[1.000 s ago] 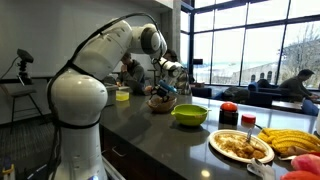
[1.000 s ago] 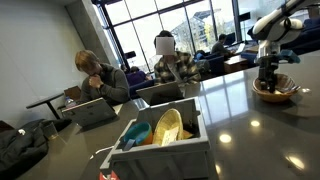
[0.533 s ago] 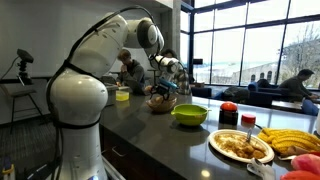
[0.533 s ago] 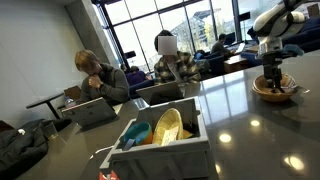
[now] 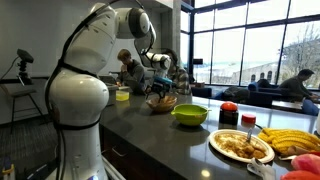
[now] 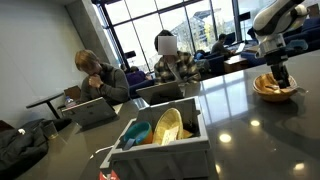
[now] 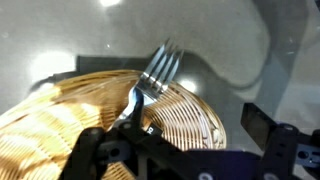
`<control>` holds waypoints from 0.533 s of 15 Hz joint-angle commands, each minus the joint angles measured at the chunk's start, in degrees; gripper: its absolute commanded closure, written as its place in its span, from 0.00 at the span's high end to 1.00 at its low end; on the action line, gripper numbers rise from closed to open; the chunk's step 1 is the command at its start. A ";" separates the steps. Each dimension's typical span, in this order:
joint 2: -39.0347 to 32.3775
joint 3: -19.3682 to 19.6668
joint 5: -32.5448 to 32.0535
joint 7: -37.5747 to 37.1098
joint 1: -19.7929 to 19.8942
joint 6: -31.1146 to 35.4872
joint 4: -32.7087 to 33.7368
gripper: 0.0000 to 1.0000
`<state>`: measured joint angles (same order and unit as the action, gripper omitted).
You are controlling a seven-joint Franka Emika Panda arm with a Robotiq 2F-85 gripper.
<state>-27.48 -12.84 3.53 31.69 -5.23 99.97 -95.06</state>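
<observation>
Heads up, a lot is hard to make out here. In the wrist view the fork's (image 7: pixel 150 82) handle runs down under the dark body of the gripper (image 7: pixel 175 130), so its lower end is hidden and I can't tell if anything touches it. The wicker basket (image 7: pixel 60 120) is cut off at the left and bottom edges there. In both exterior views the fork is too small to pick out. You just get the gripper (image 5: pixel 160 88) hanging right over the basket (image 5: pixel 162 103), and from the other side the gripper (image 6: pixel 279 72) above the basket (image 6: pixel 272 90) near the picture's right edge.

The fork lies in the basket with its long axis on a diagonal in the wrist view. The handle is toward the lower left and the tines toward the upper right, poking out past the woven rim over the dark shiny counter (image 7: pixel 230 40).

It looks like plain silvery metal with four tines, a bit blurry and catching glare.

The claw is spread wide, hanging above the basket, pinching nothing.

Further along the counter are a green bowl (image 5: pixel 190 115) and a plate of food (image 5: pixel 240 147).
</observation>
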 commanded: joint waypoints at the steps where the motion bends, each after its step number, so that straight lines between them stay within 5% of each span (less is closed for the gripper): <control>1: 3.88 2.36 -8.31 -2.81 -1.85 3.50 -5.16 1.00; 8: 5.61 4.10 -29.00 -11.83 -6.61 9.70 -10.47 1.00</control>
<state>-25.18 -10.20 -18.37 24.10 -9.06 107.08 -100.88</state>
